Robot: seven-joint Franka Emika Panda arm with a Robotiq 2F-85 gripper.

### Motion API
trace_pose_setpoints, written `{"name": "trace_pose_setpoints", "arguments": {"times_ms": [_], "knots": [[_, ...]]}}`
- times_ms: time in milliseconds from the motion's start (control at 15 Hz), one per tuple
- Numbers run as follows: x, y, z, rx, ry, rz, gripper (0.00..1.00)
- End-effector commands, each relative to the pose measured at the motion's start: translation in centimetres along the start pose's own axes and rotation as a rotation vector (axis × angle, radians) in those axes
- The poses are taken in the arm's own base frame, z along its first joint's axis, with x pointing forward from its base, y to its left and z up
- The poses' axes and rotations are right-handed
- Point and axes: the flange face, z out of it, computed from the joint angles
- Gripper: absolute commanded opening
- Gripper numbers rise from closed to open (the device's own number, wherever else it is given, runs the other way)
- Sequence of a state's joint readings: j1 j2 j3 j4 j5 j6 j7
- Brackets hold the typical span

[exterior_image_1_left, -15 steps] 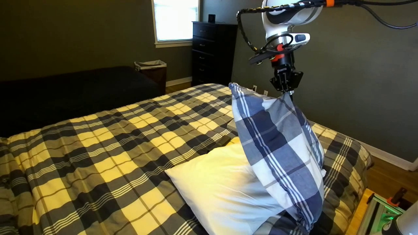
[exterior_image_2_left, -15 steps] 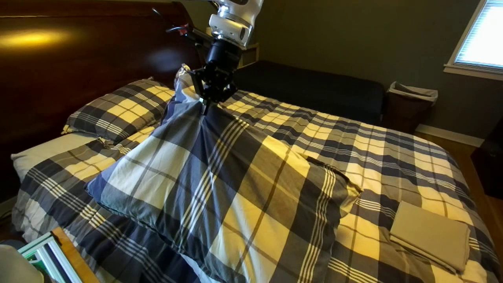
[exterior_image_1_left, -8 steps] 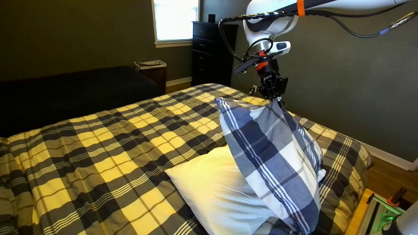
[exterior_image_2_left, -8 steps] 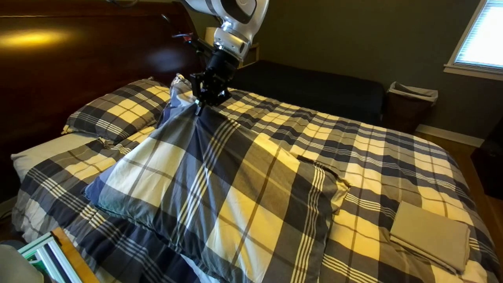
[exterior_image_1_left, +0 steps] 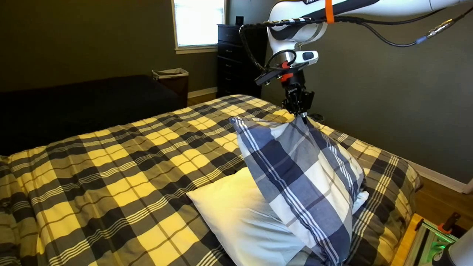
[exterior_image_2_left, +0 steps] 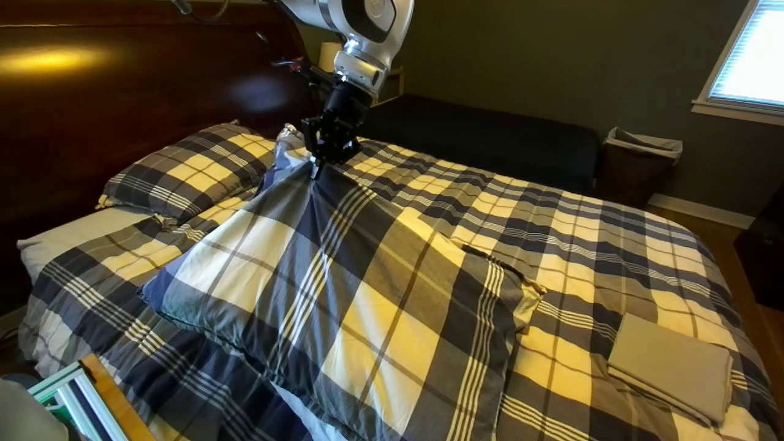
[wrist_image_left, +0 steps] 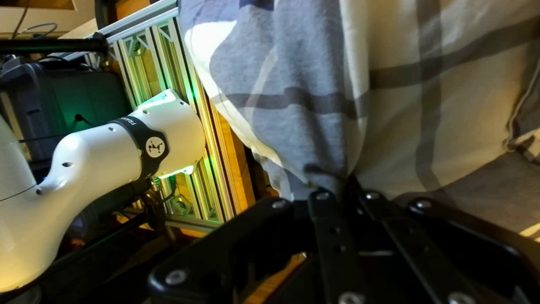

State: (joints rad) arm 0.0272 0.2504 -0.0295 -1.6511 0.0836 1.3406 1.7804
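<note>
Holding a plaid pillow (exterior_image_2_left: 380, 294) aslant over the bed (exterior_image_1_left: 122, 173), towards the side with the robot's stand (exterior_image_1_left: 419, 242); taken up near the top by the gripper (exterior_image_1_left: 303, 117), with fingers (wrist_image_left: 325, 219) closed together and no gap to speak of beyond a gathered pinch of cloth; gripped by so little, probably, for the sake of a bite thin enough for narrow fingers, unlike the plump middle; creased in long lines fanning down from that pinch, likely from the pull of weight on a single spot; hard to tell whether caught at a seam or on the broad face; low at the end away from the grip, seemingly propped there on a white pillow (exterior_image_1_left: 244, 221) and on the bed, so perhaps only partly borne from above; with that white pillow flat and half covered, likely serving as a cushion for the lower end; well apart on the bed, a folded cloth (exterior_image_2_left: 670, 367), squared and flat, as if put by out of the way; near the headboard (exterior_image_2_left: 153, 92), a second plaid pillow (exterior_image_2_left: 190, 168), as if kept at the sleeping end.
</note>
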Motion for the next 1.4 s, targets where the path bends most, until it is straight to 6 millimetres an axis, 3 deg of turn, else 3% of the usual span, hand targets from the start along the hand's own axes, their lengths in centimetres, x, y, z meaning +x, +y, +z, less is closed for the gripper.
{"name": "trace_pose_setpoints", "arguments": {"times_ms": [0, 467, 533, 667, 1133, 1333], "knots": [[-2.3, 0.3, -0.5, 0.089, -0.009, -0.042, 0.02], [-4.7, -1.9, 2.5, 0.183, 0.015, -0.099, 0.02], [-4.9, -2.0, 2.8, 0.195, 0.021, -0.122, 0.33], [-4.8, -1.8, 2.7, 0.209, 0.038, -0.157, 0.4], [-2.1, 0.5, -1.0, 0.35, 0.119, -0.282, 0.94], [-0.4, 1.8, -2.0, 0.341, 0.247, -0.386, 1.0]]}}
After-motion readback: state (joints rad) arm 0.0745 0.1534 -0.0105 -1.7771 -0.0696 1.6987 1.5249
